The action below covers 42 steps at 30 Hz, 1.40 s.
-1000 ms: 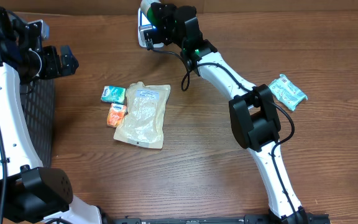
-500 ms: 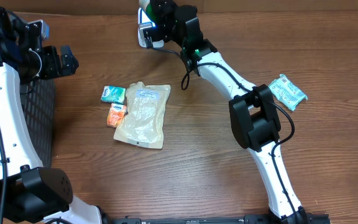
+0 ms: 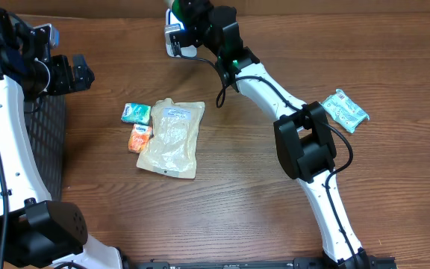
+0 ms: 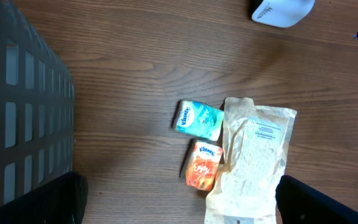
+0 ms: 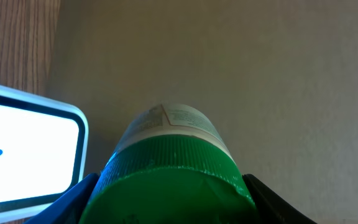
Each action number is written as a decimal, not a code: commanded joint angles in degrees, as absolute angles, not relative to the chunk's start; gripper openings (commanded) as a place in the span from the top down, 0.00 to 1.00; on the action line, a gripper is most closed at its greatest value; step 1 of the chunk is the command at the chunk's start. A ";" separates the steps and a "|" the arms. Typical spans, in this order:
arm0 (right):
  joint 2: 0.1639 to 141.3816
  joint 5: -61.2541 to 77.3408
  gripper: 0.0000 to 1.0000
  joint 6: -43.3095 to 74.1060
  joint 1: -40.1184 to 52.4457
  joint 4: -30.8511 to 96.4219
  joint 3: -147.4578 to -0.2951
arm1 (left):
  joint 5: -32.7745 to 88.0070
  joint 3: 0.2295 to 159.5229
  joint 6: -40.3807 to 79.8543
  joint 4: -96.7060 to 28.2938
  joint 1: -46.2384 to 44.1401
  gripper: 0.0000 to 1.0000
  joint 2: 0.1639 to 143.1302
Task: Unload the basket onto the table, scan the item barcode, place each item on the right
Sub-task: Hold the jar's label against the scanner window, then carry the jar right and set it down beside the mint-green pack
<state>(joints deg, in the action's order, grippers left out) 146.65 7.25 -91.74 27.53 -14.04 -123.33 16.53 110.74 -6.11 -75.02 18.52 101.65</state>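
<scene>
A bottle with a green ribbed cap (image 5: 173,180) sits between the fingers (image 5: 79,194) of my right gripper (image 5: 173,202), which is shut on it. The white scanner (image 5: 27,155), its screen lit, stands just left of the bottle. From overhead, the right gripper (image 3: 187,18) holds the bottle (image 3: 173,7) at the table's far edge, above the scanner (image 3: 172,39). My left gripper (image 3: 69,72) hangs open at the far left with nothing in it. In the left wrist view its fingertips (image 4: 48,200) stand wide apart.
A teal tissue pack (image 3: 136,113), an orange pack (image 3: 139,137) and a pale pouch (image 3: 172,138) lie mid-table. A teal packet (image 3: 345,110) lies at the right. A dark mesh basket (image 3: 47,149) stands at the left edge, also in the left wrist view as the basket (image 4: 17,112).
My right gripper has lifted the bottle slightly, over the scanner. The left arm has not moved.
</scene>
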 commanded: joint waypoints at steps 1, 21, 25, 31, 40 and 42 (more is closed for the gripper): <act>143.96 7.35 0.60 -91.55 28.01 -13.76 -123.98 | 16.99 111.70 -5.65 -74.91 18.68 0.00 99.96; 113.19 6.35 0.55 -36.49 26.85 43.18 -123.98 | 16.99 111.70 -5.65 -74.91 18.68 0.00 99.96; 112.09 7.62 0.55 -33.82 25.93 59.72 -123.96 | 16.97 111.70 -5.65 -74.91 18.68 0.01 99.96; 115.35 9.58 0.60 -33.80 24.14 79.55 -123.70 | 16.97 111.70 -5.65 -74.91 18.68 0.00 99.96; 123.59 9.45 0.60 -33.52 19.31 89.71 -123.68 | 16.99 111.70 -5.65 -74.91 18.68 0.01 99.96; 125.25 7.97 0.59 -31.40 17.47 89.58 -123.68 | 16.99 111.70 -5.65 -74.91 18.68 0.01 99.96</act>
